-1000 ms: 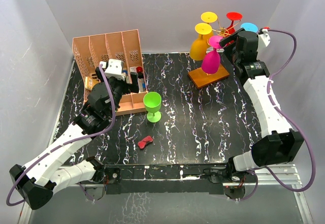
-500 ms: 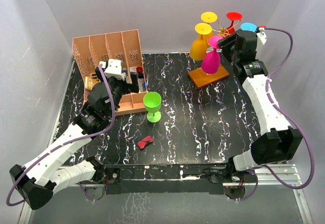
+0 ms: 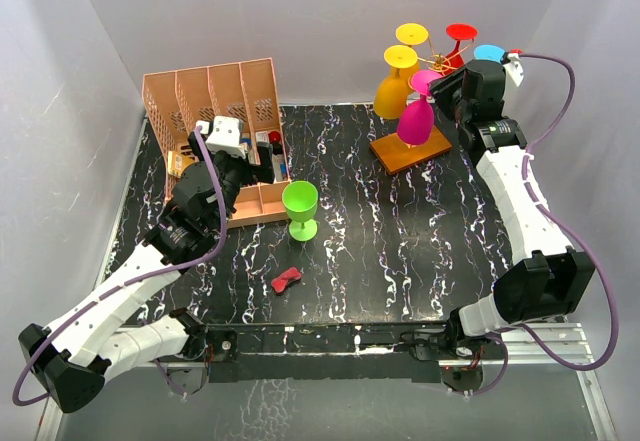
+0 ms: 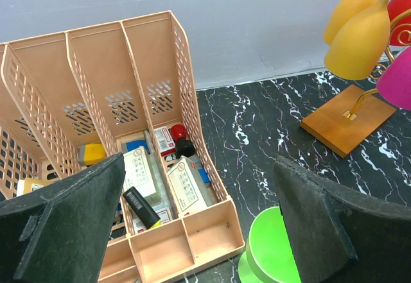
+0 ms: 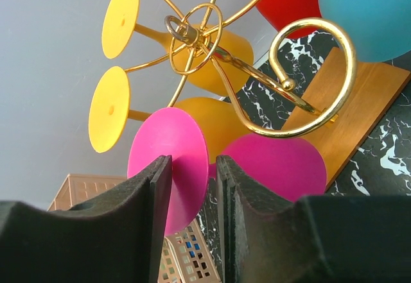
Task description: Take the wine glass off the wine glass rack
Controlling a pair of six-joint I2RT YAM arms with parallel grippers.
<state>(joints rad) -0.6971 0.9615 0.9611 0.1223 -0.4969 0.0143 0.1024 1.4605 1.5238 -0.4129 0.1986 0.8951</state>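
Note:
The wine glass rack [image 3: 410,153], gold wire on a wooden base, stands at the back right with several glasses hung upside down. A pink wine glass [image 3: 415,121] hangs on its near side. My right gripper [image 3: 446,87] reaches its round foot. In the right wrist view the right gripper [image 5: 192,161] straddles the pink foot [image 5: 183,167], jaws narrow; the left pad touches the disc, and a slit shows before the other pad. The pink bowl [image 5: 276,164] hangs below a gold curl [image 5: 321,71]. My left gripper [image 3: 225,143] hovers wide open over the pink organiser, holding nothing.
A green glass [image 3: 300,206] stands upright mid-table, beside the pink file organiser [image 3: 215,91] filled with small boxes. A small red object [image 3: 286,280] lies nearer the front. Yellow-orange [image 3: 395,91], red [image 3: 460,36] and blue [image 3: 490,53] glasses hang on the rack.
The right gripper's jaws have narrowed around the pink glass's foot, and the wrist has edged slightly toward the rack. The left arm has not moved.

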